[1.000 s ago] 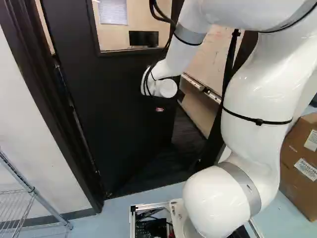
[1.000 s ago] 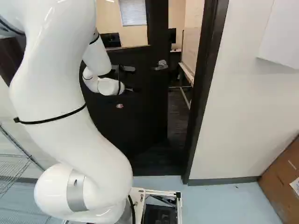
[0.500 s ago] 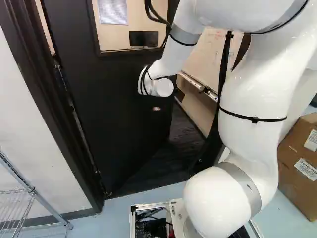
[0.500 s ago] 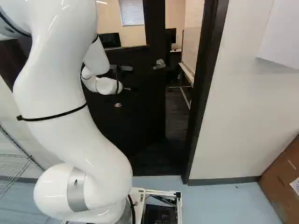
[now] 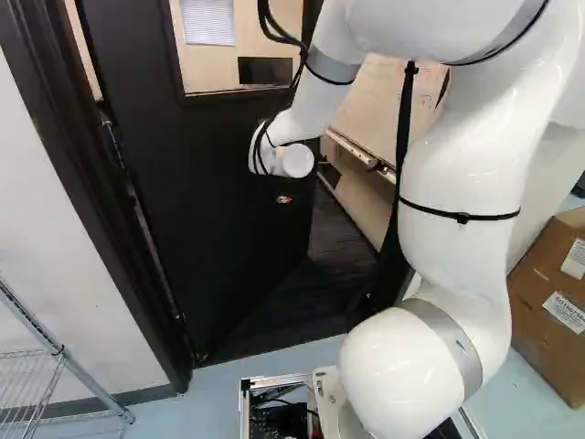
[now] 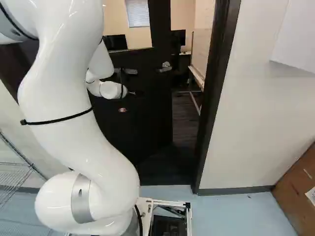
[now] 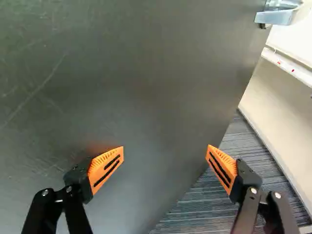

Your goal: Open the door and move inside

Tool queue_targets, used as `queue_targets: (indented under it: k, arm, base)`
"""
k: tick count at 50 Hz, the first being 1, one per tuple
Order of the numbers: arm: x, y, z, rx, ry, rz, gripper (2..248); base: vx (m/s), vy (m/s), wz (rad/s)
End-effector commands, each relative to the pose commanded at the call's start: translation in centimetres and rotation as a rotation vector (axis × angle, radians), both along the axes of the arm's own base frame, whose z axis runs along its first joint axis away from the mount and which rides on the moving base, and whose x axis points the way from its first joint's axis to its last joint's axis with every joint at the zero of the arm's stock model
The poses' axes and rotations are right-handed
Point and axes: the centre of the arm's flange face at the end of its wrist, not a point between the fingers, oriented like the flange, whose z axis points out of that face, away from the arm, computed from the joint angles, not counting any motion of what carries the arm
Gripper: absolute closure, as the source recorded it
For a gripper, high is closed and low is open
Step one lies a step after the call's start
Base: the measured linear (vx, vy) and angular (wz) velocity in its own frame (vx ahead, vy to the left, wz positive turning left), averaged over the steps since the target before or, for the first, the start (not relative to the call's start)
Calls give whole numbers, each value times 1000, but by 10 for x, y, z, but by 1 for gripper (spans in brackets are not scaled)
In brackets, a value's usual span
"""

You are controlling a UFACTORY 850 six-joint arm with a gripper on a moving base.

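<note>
Clearly ajar, the black door (image 5: 210, 210) stands straight ahead of the base, swung away into the far room, hinged on the robot's left. Its leaf still fills much of the doorway, leaving a gap on its handle side, between its free edge and the dark door frame (image 6: 211, 98). The white arm (image 6: 74, 98) reaches toward the near face of the door, and the claw (image 6: 132, 92) is up against or close to that face, below the level of the metal handle (image 6: 164, 67); which of the two cannot be told. In the wrist view the claw is open, its orange pads (image 7: 106, 168) wide apart with nothing gripped, and the handle is off to one side, well apart from it.

Beyond the door's free edge lie a dark striped floor (image 6: 184, 120) and a whiteboard (image 6: 201, 51). Through the door's pane show a window blind (image 5: 208, 20) and a black screen (image 5: 265, 70). A small red and white sticker (image 6: 122, 110) sits on the door, lower than the handle. On the near side of the door, a wire rack (image 5: 32, 384) stands past its hinge side, and a cardboard box (image 5: 553, 302) rests on the pale blue floor (image 6: 236, 211) past its handle side.
</note>
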Motion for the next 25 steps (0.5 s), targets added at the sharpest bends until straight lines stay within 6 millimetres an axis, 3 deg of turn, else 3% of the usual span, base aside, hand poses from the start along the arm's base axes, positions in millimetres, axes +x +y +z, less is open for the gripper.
queue_targets:
  k: [25]
  arm:
    - [10, 18, -1, 2, -6, 26, 3]
  base:
    - [0, 0, 0]
